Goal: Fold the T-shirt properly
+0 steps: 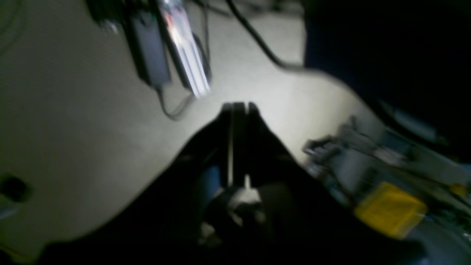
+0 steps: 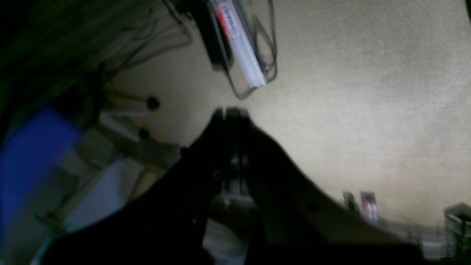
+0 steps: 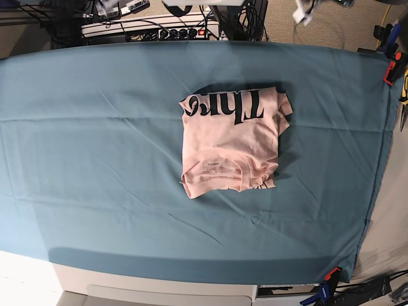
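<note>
The pale pink T-shirt (image 3: 231, 141) lies folded into a rough rectangle near the middle of the teal table cloth (image 3: 95, 146), black lettering showing along its far edge. Neither arm appears in the base view. In the left wrist view my left gripper (image 1: 238, 106) is shut, fingertips together, pointing at a pale floor with nothing held. My right gripper (image 2: 230, 110) in the right wrist view is likewise shut and empty, over the floor. The T-shirt shows in neither wrist view.
A power strip and cables (image 3: 150, 25) lie beyond the table's far edge. Clamps (image 3: 390, 70) hold the cloth at the right corners. A silvery bar with cables (image 1: 186, 55) lies on the floor, and a yellow block (image 1: 390, 208) sits among clutter.
</note>
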You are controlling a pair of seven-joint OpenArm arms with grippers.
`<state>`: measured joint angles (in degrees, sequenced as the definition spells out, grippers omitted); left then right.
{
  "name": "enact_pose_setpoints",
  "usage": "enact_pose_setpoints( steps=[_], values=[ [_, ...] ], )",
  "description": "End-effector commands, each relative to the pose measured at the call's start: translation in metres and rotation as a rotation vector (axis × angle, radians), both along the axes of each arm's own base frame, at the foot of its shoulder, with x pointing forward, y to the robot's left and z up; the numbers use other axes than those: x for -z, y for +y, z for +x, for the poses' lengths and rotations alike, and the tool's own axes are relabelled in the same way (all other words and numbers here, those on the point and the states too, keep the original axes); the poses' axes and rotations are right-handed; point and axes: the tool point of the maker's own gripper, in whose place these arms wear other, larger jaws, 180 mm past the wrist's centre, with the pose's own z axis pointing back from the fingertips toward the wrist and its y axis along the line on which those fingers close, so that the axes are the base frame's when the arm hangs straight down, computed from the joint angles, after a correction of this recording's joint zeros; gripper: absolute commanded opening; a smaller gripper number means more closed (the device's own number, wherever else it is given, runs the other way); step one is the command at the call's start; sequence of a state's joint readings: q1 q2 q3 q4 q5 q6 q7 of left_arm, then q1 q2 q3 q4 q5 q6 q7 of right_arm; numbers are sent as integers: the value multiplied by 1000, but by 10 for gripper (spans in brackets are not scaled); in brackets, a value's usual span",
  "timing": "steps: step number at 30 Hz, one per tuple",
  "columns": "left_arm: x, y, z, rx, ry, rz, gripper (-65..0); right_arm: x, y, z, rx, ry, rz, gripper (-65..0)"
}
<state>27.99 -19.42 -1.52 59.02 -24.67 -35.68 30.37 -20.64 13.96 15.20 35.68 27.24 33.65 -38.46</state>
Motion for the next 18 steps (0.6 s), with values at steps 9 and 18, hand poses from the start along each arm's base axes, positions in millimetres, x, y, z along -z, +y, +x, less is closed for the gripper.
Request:
enact_pose_setpoints(
  steps=[9,18],
  values=[
    [66,40,44,-81,-36,389,-650,41,36,70,-233,-158,-129,-650],
    [87,-10,44,-138,-25,382,-650,53,53,84,-173,-167,-239,-650]
  ],
)
